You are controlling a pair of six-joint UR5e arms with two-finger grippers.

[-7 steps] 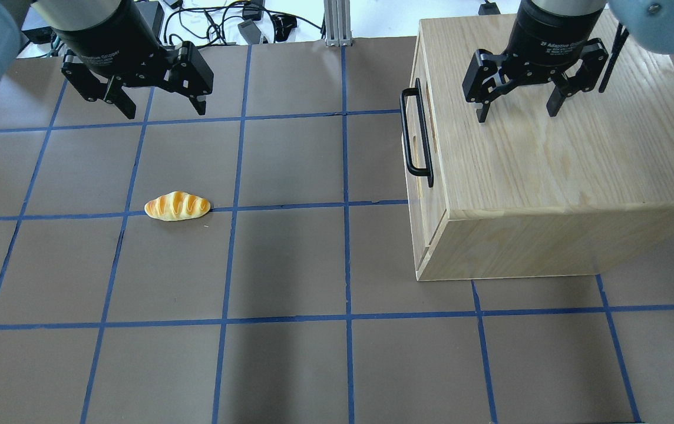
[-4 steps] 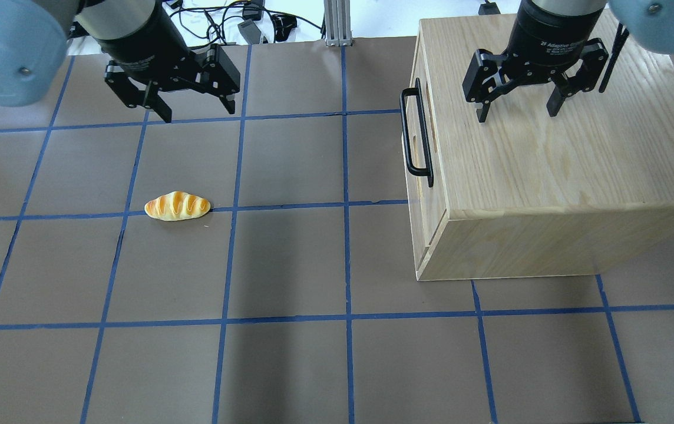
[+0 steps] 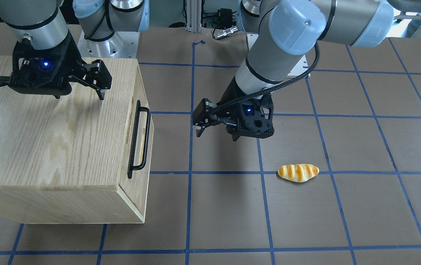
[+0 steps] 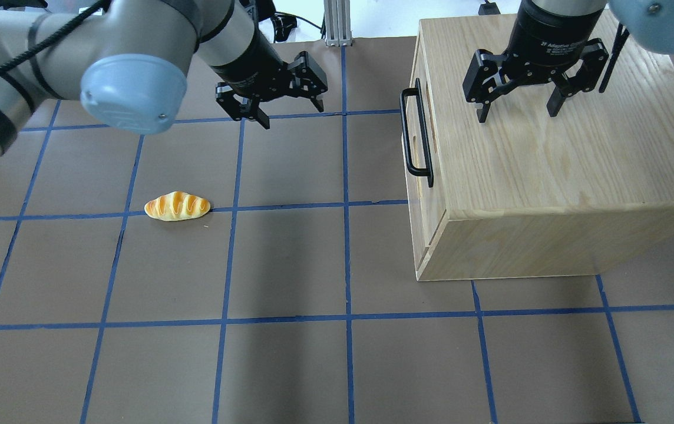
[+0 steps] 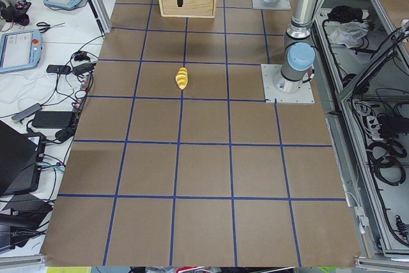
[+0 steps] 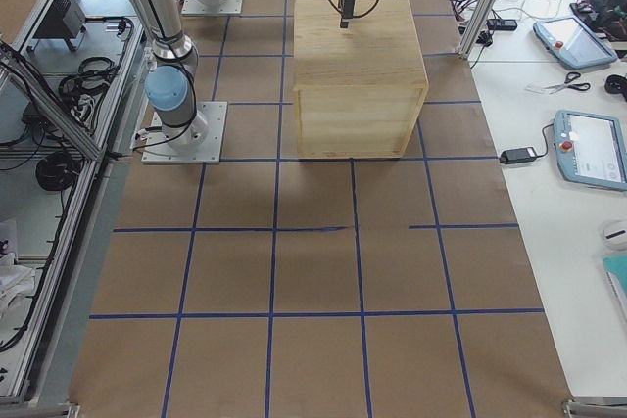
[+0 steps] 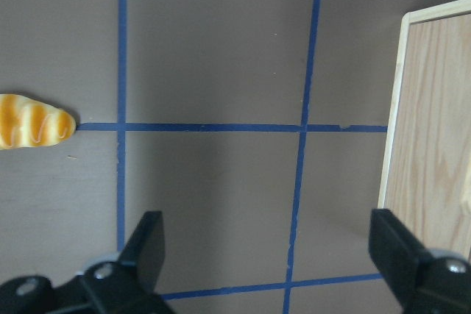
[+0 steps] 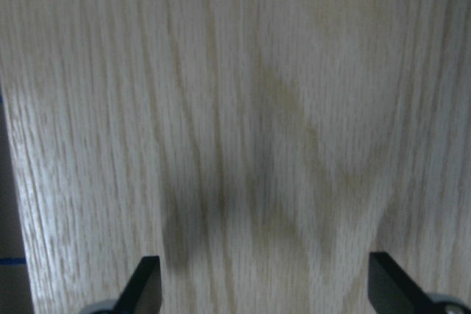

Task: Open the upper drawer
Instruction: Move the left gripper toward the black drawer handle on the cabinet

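Observation:
The upper drawer (image 4: 420, 162) is shut in the left face of the oak cabinet (image 4: 549, 165), with its black bar handle (image 4: 407, 135) standing out. It also shows in the front-facing view (image 3: 139, 147), with the handle (image 3: 145, 138). My left gripper (image 4: 293, 116) is open and empty above the mat, some way left of the handle. It also shows in the front-facing view (image 3: 216, 136). Its wrist view (image 7: 272, 255) shows the cabinet edge (image 7: 434, 123) at right. My right gripper (image 4: 516, 115) is open and empty, hovering over the cabinet top (image 8: 235, 108).
A toy bread roll (image 4: 177, 206) lies on the brown mat, left of centre; it shows in the front-facing view (image 3: 298, 172) and at the left edge of the left wrist view (image 7: 33, 120). Blue tape lines grid the mat. Cables lie beyond the far edge.
My left arm has swung from the far left toward the middle, bringing its open gripper closer to the cabinet's handle side. The right gripper, drawer and bread roll have not moved.

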